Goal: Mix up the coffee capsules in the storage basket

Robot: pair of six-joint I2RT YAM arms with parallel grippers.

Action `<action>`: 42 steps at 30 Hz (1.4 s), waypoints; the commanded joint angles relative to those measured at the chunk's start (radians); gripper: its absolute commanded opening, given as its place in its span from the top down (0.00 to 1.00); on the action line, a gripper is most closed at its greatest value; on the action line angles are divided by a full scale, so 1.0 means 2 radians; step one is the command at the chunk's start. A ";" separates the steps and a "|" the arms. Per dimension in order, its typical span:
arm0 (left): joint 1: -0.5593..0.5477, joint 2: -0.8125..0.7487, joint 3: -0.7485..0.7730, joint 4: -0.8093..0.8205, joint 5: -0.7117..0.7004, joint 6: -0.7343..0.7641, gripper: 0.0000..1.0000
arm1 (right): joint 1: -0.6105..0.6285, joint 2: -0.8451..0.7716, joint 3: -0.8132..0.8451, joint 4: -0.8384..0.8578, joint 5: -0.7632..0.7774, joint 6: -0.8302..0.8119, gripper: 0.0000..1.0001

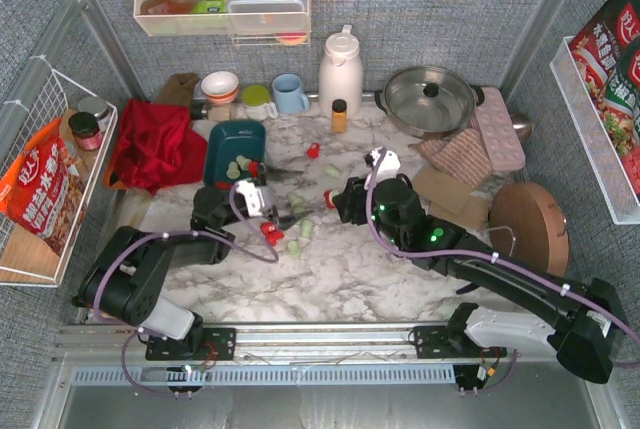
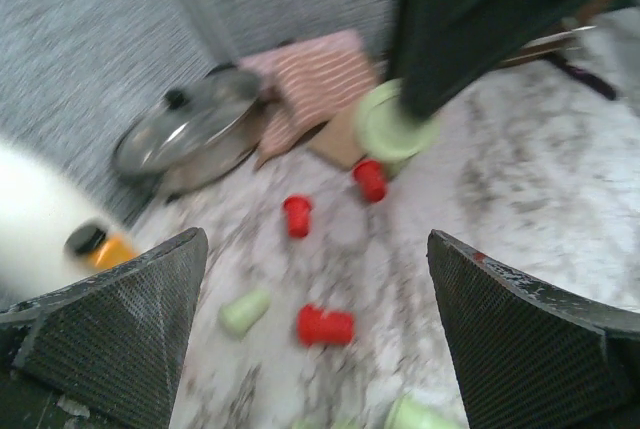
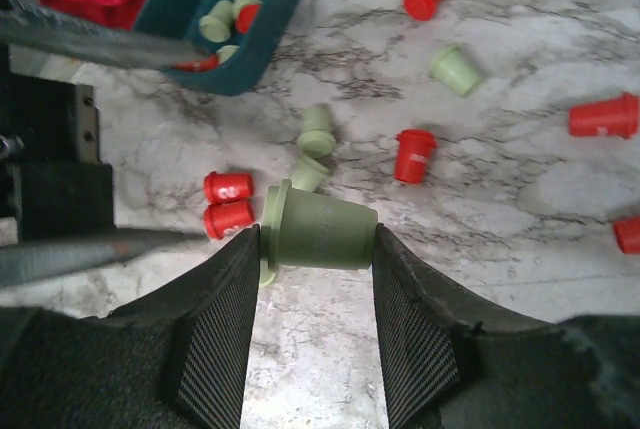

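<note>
One mint capsule (image 3: 330, 229) clamped in right hand (image 3: 315, 244); left hand (image 2: 316, 239) spread wide, empty; loose capsules (image 3: 413, 154) on tabletop (image 3: 520, 219), few in basket (image 3: 268, 14).

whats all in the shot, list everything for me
coffee capsules: a dozen or more, red and mint green, mostly loose on the marble table, a few in the basket
storage basket: one, dark teal, left of centre
cloth: one, red, left of the basket
thermos jug: one, white, back centre
pot with lid: one, steel, back right
mug: one, blue, back
small bottle: one, amber, before the jug
tray: one, pink, right of the pot
round board: one, wooden, right
wire basket: one, white, left wall
left end effector: open, empty
right end effector: shut on one green capsule
</note>
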 commanded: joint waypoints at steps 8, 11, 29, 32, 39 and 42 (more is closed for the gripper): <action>-0.089 -0.050 -0.018 -0.075 -0.023 0.144 0.01 | 0.003 0.003 -0.017 0.089 -0.108 -0.004 0.55; -0.093 -0.053 -0.018 -0.077 -0.022 0.149 0.05 | 0.004 0.010 -0.020 0.099 -0.123 0.004 0.55; -0.110 -0.074 -0.007 -0.147 -0.038 0.182 0.48 | 0.007 0.037 -0.033 0.157 -0.158 0.042 0.54; -0.110 -0.076 -0.005 -0.159 -0.045 0.186 0.53 | 0.007 0.033 -0.033 0.153 -0.151 0.042 0.52; -0.106 -0.076 -0.003 -0.175 -0.083 0.190 0.55 | 0.006 0.020 -0.027 0.114 -0.120 0.033 0.33; -0.078 -0.070 -0.003 -0.180 -0.105 0.191 0.55 | 0.005 0.007 -0.026 0.090 -0.092 0.021 0.32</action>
